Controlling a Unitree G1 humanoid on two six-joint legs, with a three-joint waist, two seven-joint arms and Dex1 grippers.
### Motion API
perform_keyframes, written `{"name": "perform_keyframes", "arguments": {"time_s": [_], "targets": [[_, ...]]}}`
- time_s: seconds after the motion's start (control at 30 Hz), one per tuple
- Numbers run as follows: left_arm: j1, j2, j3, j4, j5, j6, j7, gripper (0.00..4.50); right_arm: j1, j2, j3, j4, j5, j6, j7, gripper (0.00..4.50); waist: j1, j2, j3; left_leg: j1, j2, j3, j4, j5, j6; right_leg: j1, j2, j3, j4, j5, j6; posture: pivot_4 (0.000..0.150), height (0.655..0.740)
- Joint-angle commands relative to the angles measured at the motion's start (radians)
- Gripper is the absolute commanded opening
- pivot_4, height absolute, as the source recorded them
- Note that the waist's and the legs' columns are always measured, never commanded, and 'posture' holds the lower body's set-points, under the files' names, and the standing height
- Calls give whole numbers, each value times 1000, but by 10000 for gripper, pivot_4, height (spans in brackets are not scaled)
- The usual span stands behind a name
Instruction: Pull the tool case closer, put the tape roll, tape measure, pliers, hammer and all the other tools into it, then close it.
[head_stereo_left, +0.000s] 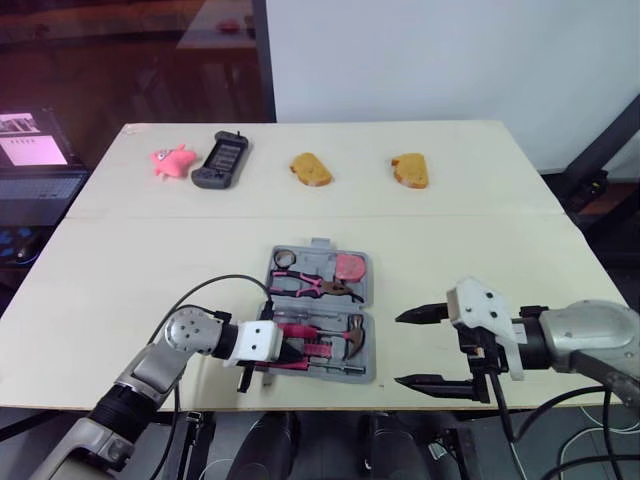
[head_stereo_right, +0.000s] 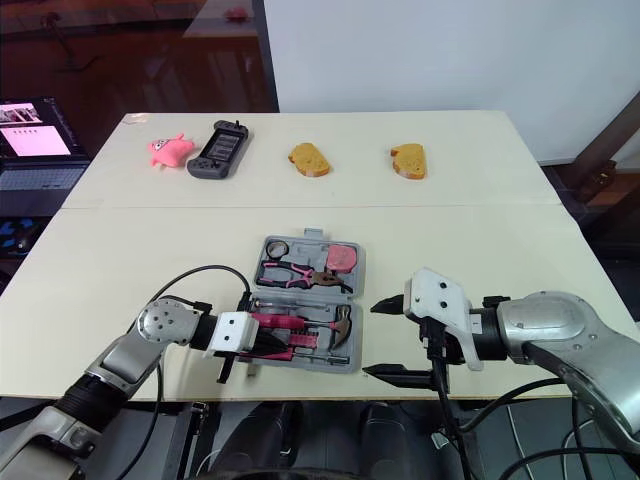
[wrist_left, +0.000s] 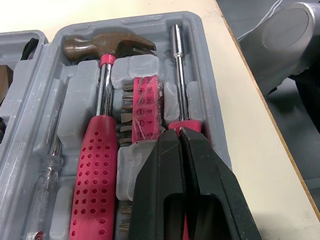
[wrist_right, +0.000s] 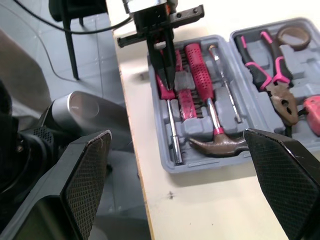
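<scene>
Head stereo pair looks forward and down over the table (head_stereo_left: 480, 240). Left wrist camera sits close above the tool case (wrist_left: 197, 60); right wrist camera views that same case from farther off.

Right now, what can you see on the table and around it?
Table: one, pale wood.
Tool case: one, grey, open, near edge.
Hammer: one, pink handle, case's near half.
Screwdriver: one, pink handle, near half.
Pliers: one, pink-black, far half.
Tape measure: one, pink, far half.
Tape roll: one, brownish, far half.
Toy: one, pink, far left.
Game pad: one, dark grey, beside toy.
Bread: two, golden brown, far side.
Laptop: one, dark, left of table.
Left gripper: black, shut, over screwdriver handle.
Right gripper: black, open, right of case.
</scene>
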Motion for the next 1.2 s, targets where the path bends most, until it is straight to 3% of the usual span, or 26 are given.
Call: {"name": "perform_keyframes", "arguments": {"time_s": [0.03,0.2,0.33,0.53,0.7,0.83,1.03,1.2], "targets": [[8,7,5,1,-2,76,0,1079,8,4,-19,6,-21,-42,14,45000,0,0,0,0,0,0,0,0,0,0,0,0,0,0,0,1500,7400],[-24,81,165,-164,-208,290,-36,1079,-1,3,-32,17,-23,-61,27,45000,-3,-2,2,-1,1,-1,0,0,0,-2,2,0,1,0,0,1500,7400],[-20,174,301,-183,-334,427,-71,1079,-10,38,-33,30,-64,-111,-6,45000,-3,0,4,-1,2,-1,-1,0,0,-2,2,0,1,0,0,1500,7400],[-5,282,420,20,-282,340,-73,1079,4,85,4,95,-181,-199,-49,45000,-3,0,5,-1,1,0,-1,0,0,-2,2,0,1,0,0,1500,7400],[9,281,438,161,-225,200,-57,1079,7,110,76,204,-283,-306,-15,45000,0,-1,6,-1,1,0,-1,0,0,-2,2,0,0,0,0,1500,7400],[-17,243,424,268,-208,91,-70,0,-46,152,151,335,-364,-407,9,31651,-2,0,6,-1,1,0,-1,0,0,-2,2,0,0,0,0,1500,7400],[-126,156,350,463,-105,-80,-58,0,-167,215,276,593,-499,-553,57,214,-1,-1,6,-1,0,0,-1,0,0,-3,2,0,1,1,1,1500,7400],[-197,78,301,555,-56,-122,-46,0,-265,285,336,768,-574,-624,67,214,-7,-1,6,-1,0,0,-1,0,0,-3,3,0,2,3,3,1500,7400]]}}
